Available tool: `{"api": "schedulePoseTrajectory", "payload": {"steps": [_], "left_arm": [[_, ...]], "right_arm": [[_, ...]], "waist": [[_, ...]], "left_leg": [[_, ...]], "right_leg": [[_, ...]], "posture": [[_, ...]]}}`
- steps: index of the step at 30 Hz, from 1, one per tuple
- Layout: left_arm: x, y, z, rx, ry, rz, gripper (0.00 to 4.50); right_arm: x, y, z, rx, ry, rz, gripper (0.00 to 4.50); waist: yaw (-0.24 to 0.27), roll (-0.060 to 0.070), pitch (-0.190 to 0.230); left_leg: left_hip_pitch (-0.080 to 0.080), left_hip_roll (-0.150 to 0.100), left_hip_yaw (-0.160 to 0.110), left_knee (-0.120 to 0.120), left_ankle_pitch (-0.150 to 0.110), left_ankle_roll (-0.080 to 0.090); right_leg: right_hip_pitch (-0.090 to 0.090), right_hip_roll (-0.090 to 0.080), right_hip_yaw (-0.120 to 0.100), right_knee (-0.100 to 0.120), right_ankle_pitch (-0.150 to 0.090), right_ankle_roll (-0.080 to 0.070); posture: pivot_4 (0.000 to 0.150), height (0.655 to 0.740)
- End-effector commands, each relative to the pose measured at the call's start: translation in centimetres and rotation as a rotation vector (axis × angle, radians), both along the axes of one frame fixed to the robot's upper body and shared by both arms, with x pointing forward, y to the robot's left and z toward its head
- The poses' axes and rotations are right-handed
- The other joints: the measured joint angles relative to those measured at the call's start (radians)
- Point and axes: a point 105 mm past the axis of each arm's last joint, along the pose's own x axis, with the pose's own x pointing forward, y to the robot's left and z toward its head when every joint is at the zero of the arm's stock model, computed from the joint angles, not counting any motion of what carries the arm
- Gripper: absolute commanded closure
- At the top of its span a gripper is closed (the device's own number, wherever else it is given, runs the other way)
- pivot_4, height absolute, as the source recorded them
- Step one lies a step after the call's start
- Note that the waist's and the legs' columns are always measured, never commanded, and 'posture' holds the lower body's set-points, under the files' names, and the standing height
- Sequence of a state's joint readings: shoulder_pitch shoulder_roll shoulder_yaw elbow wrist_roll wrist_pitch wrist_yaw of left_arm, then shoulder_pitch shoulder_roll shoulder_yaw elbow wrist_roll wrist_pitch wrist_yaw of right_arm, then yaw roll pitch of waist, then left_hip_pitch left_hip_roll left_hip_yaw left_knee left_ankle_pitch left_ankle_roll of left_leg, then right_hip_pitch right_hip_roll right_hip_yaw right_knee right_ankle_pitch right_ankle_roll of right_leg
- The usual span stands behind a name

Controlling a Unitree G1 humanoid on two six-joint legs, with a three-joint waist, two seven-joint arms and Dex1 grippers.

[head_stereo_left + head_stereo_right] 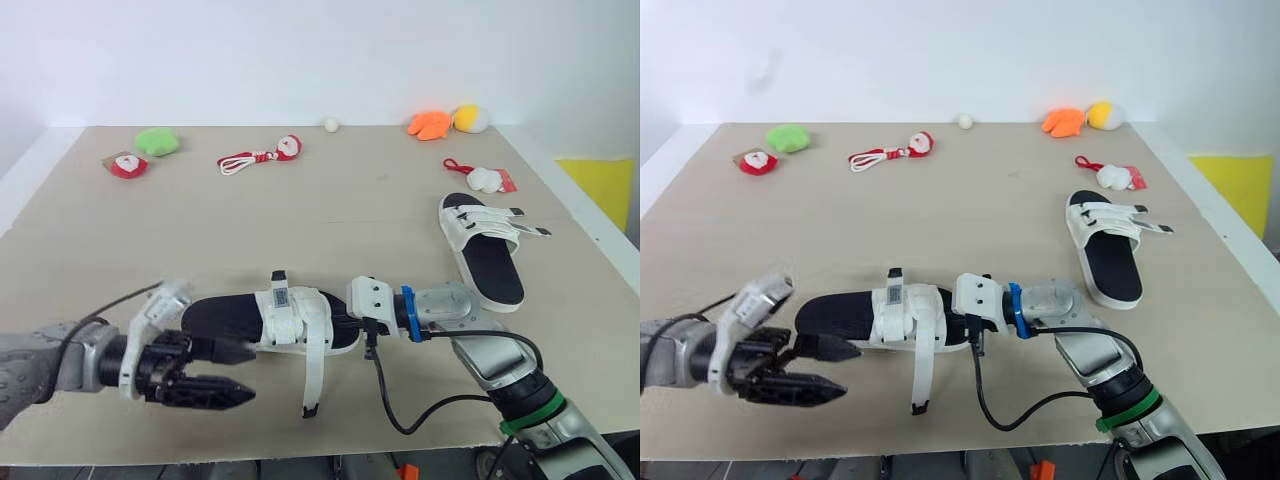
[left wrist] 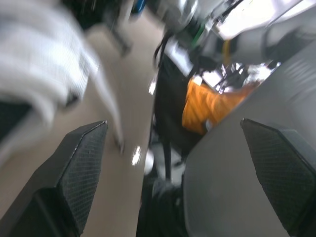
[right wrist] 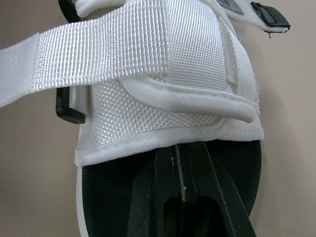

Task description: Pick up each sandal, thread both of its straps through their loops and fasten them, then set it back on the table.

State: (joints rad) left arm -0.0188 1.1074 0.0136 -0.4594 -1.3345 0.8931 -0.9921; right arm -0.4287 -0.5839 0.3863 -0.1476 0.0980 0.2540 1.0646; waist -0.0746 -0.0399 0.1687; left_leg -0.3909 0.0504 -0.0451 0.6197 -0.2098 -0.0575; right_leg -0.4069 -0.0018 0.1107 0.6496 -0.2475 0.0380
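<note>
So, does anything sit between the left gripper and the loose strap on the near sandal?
Nothing visible does. The left gripper, open, is at one end of the near sandal, and only bare table lies between it and the loose strap. The right gripper is at the sandal's other end.

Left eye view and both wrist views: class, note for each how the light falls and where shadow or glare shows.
Left eye view: soft, even light on the beige tabletop; a faint shadow under the nearer white-and-black sandal. Right wrist view: its woven straps brightly lit, the black footbed beneath shaded. Left wrist view: glare washes out a patch beyond the open left gripper.
</note>
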Motion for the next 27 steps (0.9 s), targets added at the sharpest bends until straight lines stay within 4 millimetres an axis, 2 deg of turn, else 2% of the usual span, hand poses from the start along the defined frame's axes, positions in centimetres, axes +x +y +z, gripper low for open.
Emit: {"api": "schedulePoseTrajectory", "payload": {"steps": [1, 8, 12, 17, 27], "left_arm": [[0.1, -1.5, -1.4, 0.026, 0.02, -0.003, 0.05], [0.9, -4.8, -3.3, 0.023, -0.012, -0.027, 0.05], [1.9, -4.2, -4.7, 0.078, -0.039, -0.001, 0.05], [1.8, -4.6, -5.8, 0.097, -0.04, -0.033, 0.05], [1.5, -6.3, -5.3, 0.024, -0.016, -0.059, 0.05]], "right_arm": [[-0.6, -1.3, -3.5, -0.11, 0.116, -0.033, 4.5], [-0.8, -1.5, -3.5, -0.11, 0.121, -0.042, 4.5], [-0.8, -1.7, -3.3, -0.113, 0.121, -0.049, 4.5], [-0.9, -1.8, -3.3, -0.113, 0.122, -0.058, 4.5], [-0.9, -1.7, -3.3, -0.11, 0.125, -0.063, 4.5]], "waist": [[0.0, -0.001, 0.0], [0.001, -0.003, -0.001], [0.002, -0.002, -0.002], [0.004, -0.002, -0.002], [0.004, -0.002, -0.003]], "left_leg": [[0.0, 0.0, 0.0, 0.0, 0.0, 0.0], [-0.001, 0.0, 0.0, 0.0, 0.0, 0.0], [-0.001, -0.001, -0.001, 0.0, 0.0, 0.0], [-0.001, -0.002, -0.001, 0.0, -0.001, -0.001], [-0.001, -0.002, -0.001, 0.0, -0.001, -0.001]], "right_leg": [[0.0, 0.0, 0.0, 0.0, 0.0, 0.0], [0.001, 0.0, 0.0, 0.0, 0.0, 0.001], [0.001, 0.0, 0.0, 0.0, -0.001, 0.001], [0.001, -0.001, 0.0, 0.0, -0.002, 0.002], [0.002, -0.002, 0.0, 0.0, -0.002, 0.003]], "posture": [[0.15, 0.74], [0.15, 0.74], [0.15, 0.74], [0.15, 0.74], [0.15, 0.74]]}}
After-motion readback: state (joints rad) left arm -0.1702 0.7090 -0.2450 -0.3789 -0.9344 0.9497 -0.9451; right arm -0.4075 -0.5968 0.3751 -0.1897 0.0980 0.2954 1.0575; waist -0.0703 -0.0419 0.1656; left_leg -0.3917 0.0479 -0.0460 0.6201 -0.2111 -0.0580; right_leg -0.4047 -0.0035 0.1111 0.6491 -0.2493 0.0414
